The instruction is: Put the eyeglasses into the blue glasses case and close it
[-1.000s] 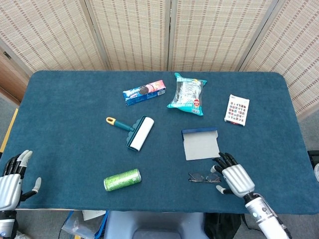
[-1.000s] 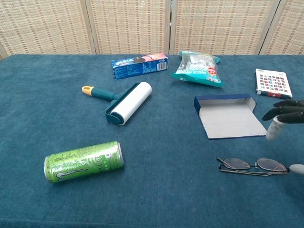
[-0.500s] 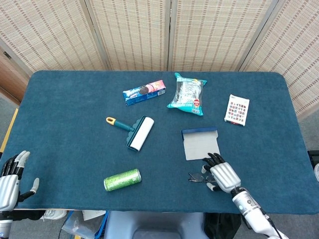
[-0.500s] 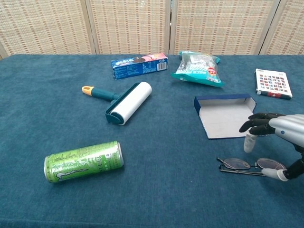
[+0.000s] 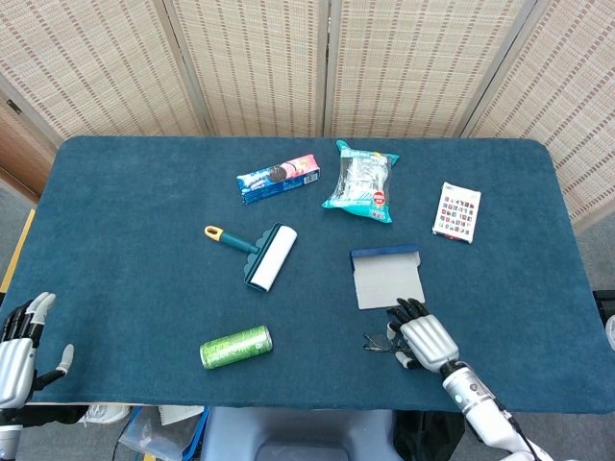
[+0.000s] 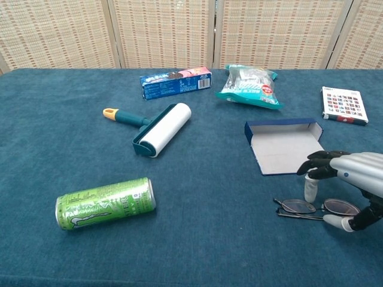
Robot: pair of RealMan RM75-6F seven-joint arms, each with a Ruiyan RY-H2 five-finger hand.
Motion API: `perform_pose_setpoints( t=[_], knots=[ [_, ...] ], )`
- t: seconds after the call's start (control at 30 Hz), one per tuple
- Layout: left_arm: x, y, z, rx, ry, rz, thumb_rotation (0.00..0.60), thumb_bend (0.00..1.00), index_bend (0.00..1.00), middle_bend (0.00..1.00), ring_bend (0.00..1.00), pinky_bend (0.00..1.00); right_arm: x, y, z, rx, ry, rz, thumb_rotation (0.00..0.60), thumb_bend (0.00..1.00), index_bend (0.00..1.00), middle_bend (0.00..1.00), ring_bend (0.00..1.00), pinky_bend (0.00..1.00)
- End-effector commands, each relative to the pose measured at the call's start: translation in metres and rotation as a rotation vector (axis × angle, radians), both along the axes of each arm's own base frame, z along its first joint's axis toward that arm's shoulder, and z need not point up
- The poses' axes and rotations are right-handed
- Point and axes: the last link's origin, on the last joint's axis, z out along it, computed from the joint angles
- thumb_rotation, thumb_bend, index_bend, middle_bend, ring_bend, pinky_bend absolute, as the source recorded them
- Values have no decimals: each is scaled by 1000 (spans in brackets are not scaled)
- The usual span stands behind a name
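Because the glasses (image 6: 316, 208) look light, thin-framed and easy to bend, they are probably best pinched at the bridge or a rim, not the lenses. They lie flat near the table's (image 6: 197, 239) front edge, directly under the right hand (image 6: 344, 179), whose spread fingers hover around them, gripping nothing. Just beyond lies the open blue case (image 6: 286, 146).

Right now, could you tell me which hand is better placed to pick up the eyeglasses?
The right hand. It hovers directly over the eyeglasses, fingers spread above the frame, beside the open blue glasses case. The left hand hovers at the table's left edge, across from them.
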Motion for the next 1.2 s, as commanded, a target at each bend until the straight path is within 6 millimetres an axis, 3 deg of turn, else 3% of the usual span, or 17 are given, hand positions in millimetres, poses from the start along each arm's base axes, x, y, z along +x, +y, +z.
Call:
perform_pose_setpoints(
  t=[0.03,0.53,1.2],
  knots=[
    [0,1,-1,-3,0,-1,600,401,0,0,0,0,0,0,-1,2,4,-2,600,312,428,158,19,55],
    [-5,-2,-1,-2,-3,13,600,401,0,0,0,0,-1,-7,-11,13,12,-9,600,380,538,190,19,54],
    [-4,-1,-2,-4,-10,3,600,401,0,0,0,0,-5,-6,-2,-43,4,-18,600,501,608,241,19,54]
  ],
)
